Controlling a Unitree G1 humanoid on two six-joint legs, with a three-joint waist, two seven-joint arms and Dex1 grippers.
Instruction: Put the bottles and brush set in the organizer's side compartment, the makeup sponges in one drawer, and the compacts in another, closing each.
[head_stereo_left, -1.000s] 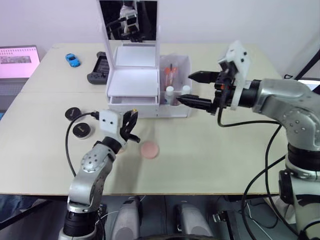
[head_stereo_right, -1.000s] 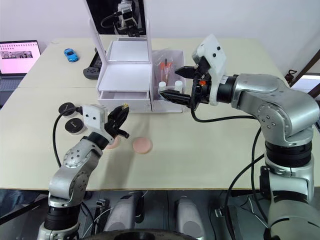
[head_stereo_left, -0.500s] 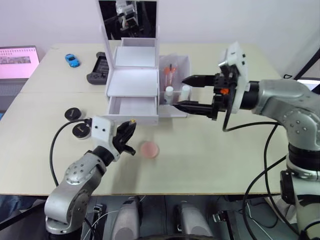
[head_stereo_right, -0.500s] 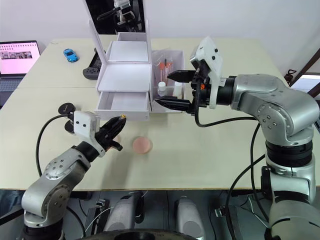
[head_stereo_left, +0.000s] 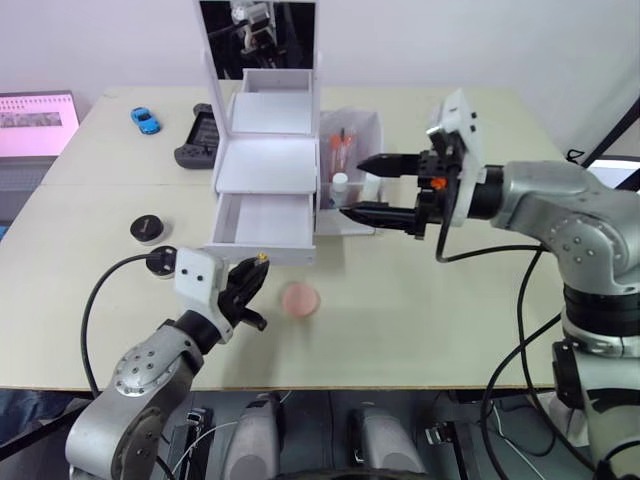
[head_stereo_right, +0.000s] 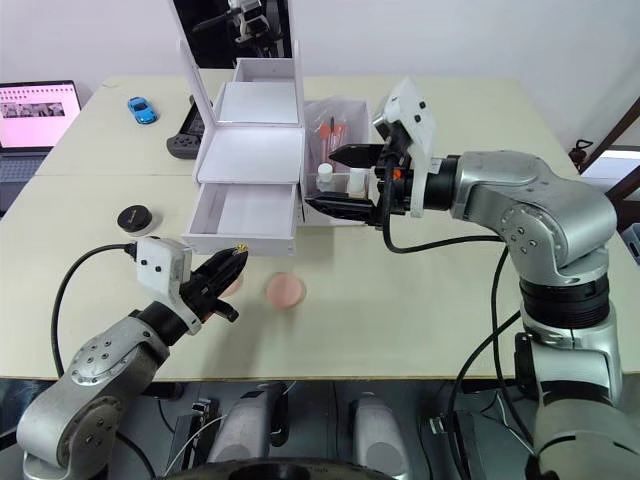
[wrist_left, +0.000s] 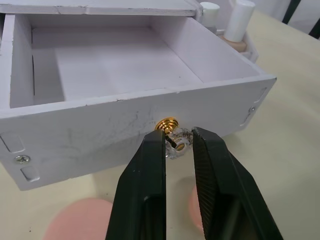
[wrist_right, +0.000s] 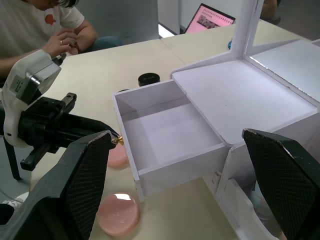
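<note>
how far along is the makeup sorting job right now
Done: the bottles and brush set stand in the side compartment. In hand: the left hand grips the gold knob of the lower drawer, pulled open and empty. Left: both pink sponges and black compacts lie on the table.

White organizer (head_stereo_left: 262, 160), lower drawer (head_stereo_left: 262, 228) open (empty), pink sponges (head_stereo_left: 299, 299) in front
</note>
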